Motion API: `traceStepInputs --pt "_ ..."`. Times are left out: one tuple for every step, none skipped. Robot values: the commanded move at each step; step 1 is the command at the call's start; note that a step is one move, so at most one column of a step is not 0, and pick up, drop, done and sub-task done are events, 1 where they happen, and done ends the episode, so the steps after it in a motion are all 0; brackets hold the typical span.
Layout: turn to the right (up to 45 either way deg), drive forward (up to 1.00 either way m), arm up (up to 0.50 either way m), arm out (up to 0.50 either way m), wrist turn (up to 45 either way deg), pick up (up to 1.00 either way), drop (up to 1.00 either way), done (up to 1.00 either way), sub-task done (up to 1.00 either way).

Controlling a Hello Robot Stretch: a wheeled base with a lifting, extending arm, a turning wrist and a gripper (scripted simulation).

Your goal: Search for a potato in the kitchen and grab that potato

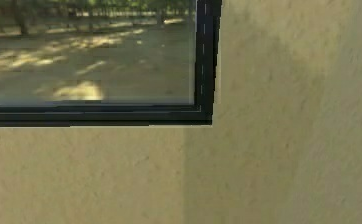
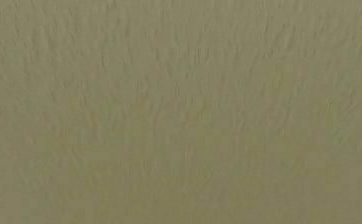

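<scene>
A beige wall (image 1: pixel 279 150) stands close ahead in the forward view. A dark-framed window (image 1: pixel 204 60) sits in its upper left, with sunlit ground and tree trunks behind the glass (image 1: pixel 89 50). A plain olive-beige wall surface (image 2: pixel 181 112) spans the arm side view.
The wall stands very near on both sides, and an upright corner line (image 1: pixel 334 100) runs down the forward view's middle. The window's lower frame (image 1: pixel 89 113) crosses about mid-height.
</scene>
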Motion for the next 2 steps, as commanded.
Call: traceStepInputs --pt "-45.0 0.0 0.0 0.0 0.0 0.0 0.0 0.0 0.0" --pt "-39.0 0.0 0.0 0.0 0.0 0.0 0.0 0.0 0.0"
